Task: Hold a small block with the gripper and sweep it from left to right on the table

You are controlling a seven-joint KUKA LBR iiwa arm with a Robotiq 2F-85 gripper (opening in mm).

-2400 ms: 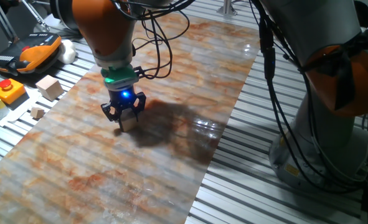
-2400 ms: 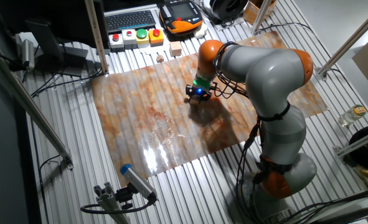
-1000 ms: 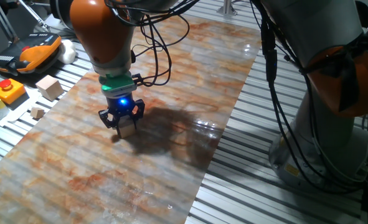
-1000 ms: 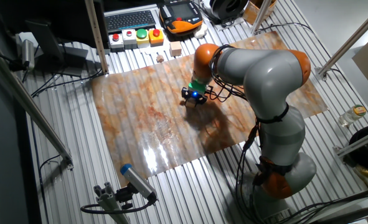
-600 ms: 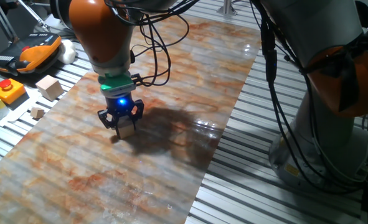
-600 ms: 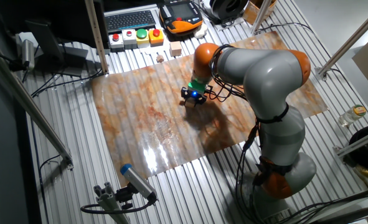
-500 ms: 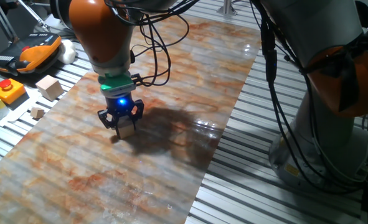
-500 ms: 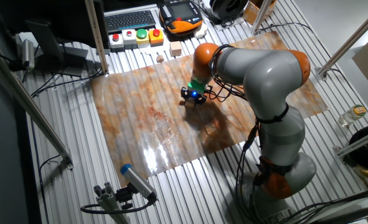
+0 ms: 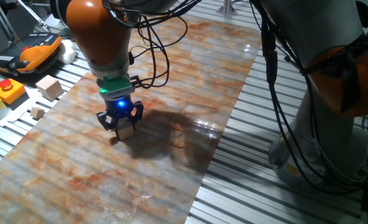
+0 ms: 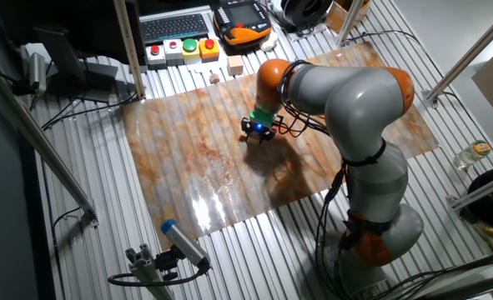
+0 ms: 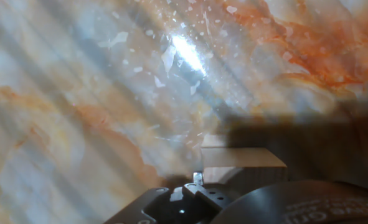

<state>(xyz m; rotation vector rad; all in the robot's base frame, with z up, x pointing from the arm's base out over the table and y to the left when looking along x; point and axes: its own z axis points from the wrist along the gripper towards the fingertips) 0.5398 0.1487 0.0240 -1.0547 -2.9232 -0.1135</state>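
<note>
The small block [image 9: 125,130] is a light-brown wooden cube resting on the marbled mat [image 9: 171,74], held between the black fingers of my gripper [image 9: 121,124]. The gripper has a glowing blue light and a teal-green ring and hangs from the orange arm [image 9: 99,31]. It is shut on the block. In the other fixed view the gripper [image 10: 258,132] sits near the mat's middle, and the block is mostly hidden under it. In the hand view the block [image 11: 243,165] shows close at the lower middle, above a black finger [image 11: 171,202].
A larger pale wooden cube [image 9: 48,86] and a tiny wooden cube [image 9: 37,112] lie left of the mat. A button box [image 9: 3,92] and an orange pendant [image 9: 34,50] sit at the far left. The robot base [image 9: 333,124] and cables stand right.
The gripper with the block has slid a little toward the camera in the first fixed view; its grip has not changed.
</note>
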